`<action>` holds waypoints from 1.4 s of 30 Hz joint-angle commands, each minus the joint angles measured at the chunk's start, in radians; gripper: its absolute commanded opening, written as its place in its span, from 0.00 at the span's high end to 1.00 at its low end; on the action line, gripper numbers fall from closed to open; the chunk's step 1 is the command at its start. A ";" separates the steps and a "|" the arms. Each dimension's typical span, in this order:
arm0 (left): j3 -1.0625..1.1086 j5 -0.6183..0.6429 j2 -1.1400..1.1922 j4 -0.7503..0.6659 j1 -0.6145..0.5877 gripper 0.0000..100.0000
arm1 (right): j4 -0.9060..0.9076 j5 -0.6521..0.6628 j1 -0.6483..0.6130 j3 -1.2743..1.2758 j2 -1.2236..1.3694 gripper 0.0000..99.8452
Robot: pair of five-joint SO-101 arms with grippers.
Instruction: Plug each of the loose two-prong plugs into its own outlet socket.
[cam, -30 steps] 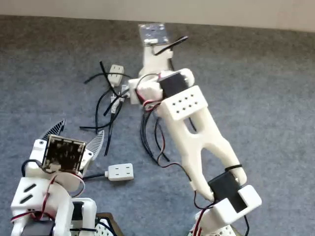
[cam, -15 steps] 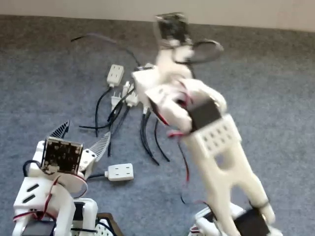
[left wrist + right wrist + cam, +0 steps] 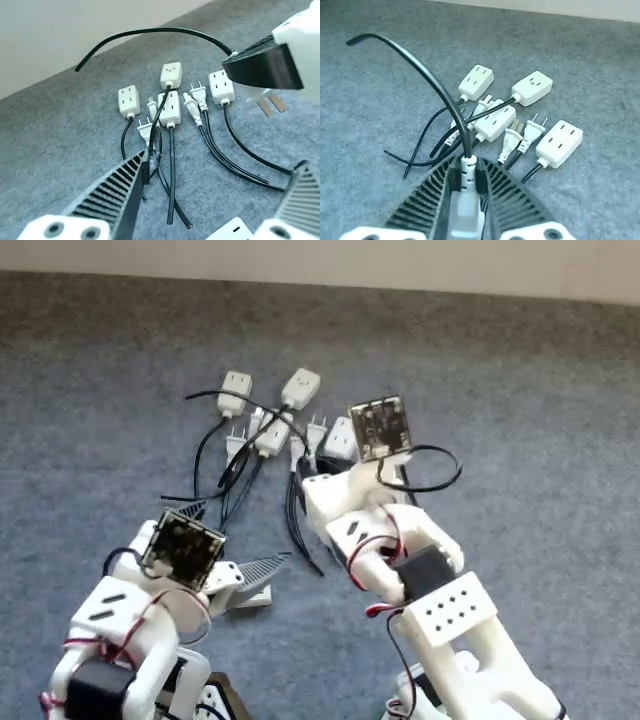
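Note:
In the right wrist view my right gripper (image 3: 467, 165) is shut on a white two-prong plug (image 3: 465, 200), whose black cord (image 3: 427, 75) arches up and away. Beyond it on the carpet lie several white outlet sockets (image 3: 476, 81) (image 3: 532, 87) (image 3: 559, 142) and four loose plugs (image 3: 512, 141) (image 3: 533, 131). My left gripper (image 3: 225, 165) stands open above the carpet, short of the same cluster, and a socket (image 3: 235, 230) peeks out between its fingers. In the high view the sockets (image 3: 300, 387) and plugs (image 3: 318, 428) sit mid-table, beyond both arms.
Black cords (image 3: 215, 475) trail from the cluster toward the left arm (image 3: 140, 620). The right arm (image 3: 420, 580) stretches from the near edge to the cluster. A pale wall (image 3: 400, 260) bounds the far side of the grey carpet (image 3: 540, 440).
The right arm has pulled back from the far side toward the near edge, a plug in its gripper. The left gripper has shifted right over the near socket.

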 commanded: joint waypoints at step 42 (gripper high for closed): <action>0.211 0.009 0.004 -0.204 0.050 0.59 | 0.440 0.101 -0.156 -0.216 -0.148 0.99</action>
